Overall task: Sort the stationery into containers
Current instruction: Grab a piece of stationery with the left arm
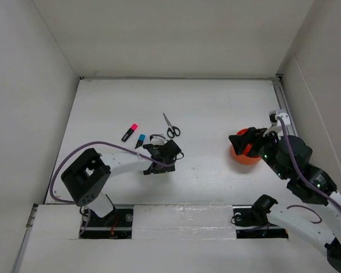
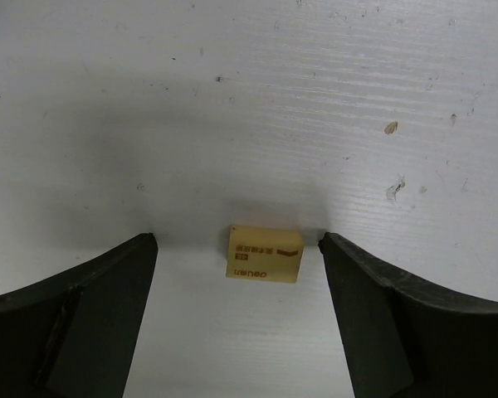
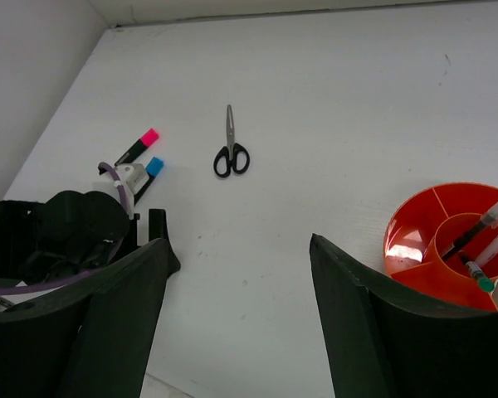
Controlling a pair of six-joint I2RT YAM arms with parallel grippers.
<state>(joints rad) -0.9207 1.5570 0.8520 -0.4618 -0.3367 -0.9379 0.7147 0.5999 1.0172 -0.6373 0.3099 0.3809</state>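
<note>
A tiny tan eraser [image 2: 265, 254] lies flat on the white table, between the tips of my open left gripper [image 2: 236, 240], touching neither finger. In the top view the left gripper [image 1: 173, 152] is low over the table's middle and hides the eraser. The orange cup [image 1: 245, 156] stands at the right; in the right wrist view the cup [image 3: 427, 217] holds several pens [image 3: 481, 236]. My right gripper [image 1: 244, 139] is open and empty over the cup's left rim. Black-handled scissors [image 1: 171, 126], a pink-black marker [image 1: 129, 132] and a blue-black marker [image 1: 140, 140] lie on the table.
The table is boxed in by white walls on the left, back and right. In the right wrist view the left arm [image 3: 66, 232] with its purple cable is at the lower left, the scissors [image 3: 231, 153] lie beyond it, and the markers [image 3: 141, 148] lie by the arm.
</note>
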